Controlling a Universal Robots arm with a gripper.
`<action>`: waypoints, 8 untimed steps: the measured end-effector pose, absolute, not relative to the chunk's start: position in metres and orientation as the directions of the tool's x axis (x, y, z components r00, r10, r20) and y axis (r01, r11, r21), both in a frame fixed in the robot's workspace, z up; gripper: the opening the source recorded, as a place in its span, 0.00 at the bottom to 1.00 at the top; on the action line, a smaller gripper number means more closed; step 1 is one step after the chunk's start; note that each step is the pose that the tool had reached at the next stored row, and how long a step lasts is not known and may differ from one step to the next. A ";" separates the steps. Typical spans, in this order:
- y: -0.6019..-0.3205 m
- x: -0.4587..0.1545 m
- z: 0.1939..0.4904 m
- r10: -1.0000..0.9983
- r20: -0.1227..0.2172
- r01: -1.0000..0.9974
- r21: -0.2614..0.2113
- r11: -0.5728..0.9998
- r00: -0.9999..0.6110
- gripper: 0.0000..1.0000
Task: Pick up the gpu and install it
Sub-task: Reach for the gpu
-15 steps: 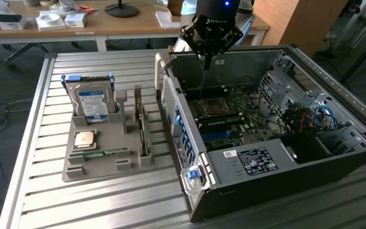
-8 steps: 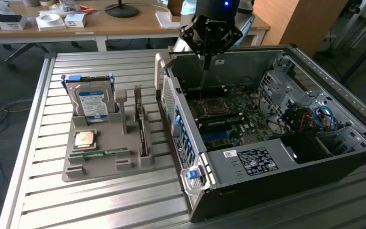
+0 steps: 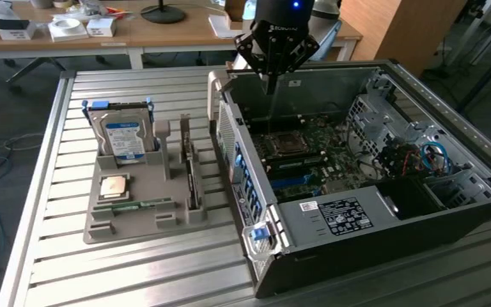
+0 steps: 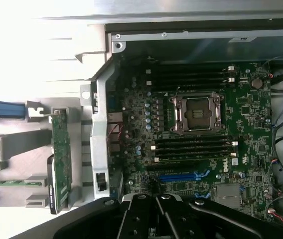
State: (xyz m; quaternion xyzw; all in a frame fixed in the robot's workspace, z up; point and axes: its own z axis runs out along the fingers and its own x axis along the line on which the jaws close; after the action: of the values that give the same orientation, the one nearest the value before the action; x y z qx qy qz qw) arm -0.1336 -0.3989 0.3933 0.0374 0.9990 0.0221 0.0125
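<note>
Above the open black computer case (image 3: 373, 249), in the exterior view, the black end effector (image 3: 268, 88) hangs closed tight, holding nothing, while the thin dark gpu card (image 3: 191, 179) stands edgewise in a grey plastic holder (image 3: 143, 192) beside the case. The wrist view agrees: pick-up is not yet begun, and I judge it needs the end effector opened over the card.

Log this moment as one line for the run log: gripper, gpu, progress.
gripper: shut, empty, over open computer case | gpu: upright on edge in gray holder, untouched | install: not done

Dell logo legible on the motherboard; hard drive label (image 3: 127, 142) unreadable.
</note>
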 end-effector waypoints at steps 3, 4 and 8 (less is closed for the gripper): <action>-0.399 -0.140 0.393 0.075 -0.023 0.074 0.045 0.996 -0.997 0.11; -0.399 -0.142 0.393 0.075 -0.023 0.074 0.045 0.996 -0.997 0.11; -0.399 -0.152 0.393 0.075 -0.023 0.074 0.045 0.996 -0.997 0.11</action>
State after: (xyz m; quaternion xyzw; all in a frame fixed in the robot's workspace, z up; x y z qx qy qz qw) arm -0.1516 -0.3989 0.3932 0.0374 0.9990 0.0221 0.0126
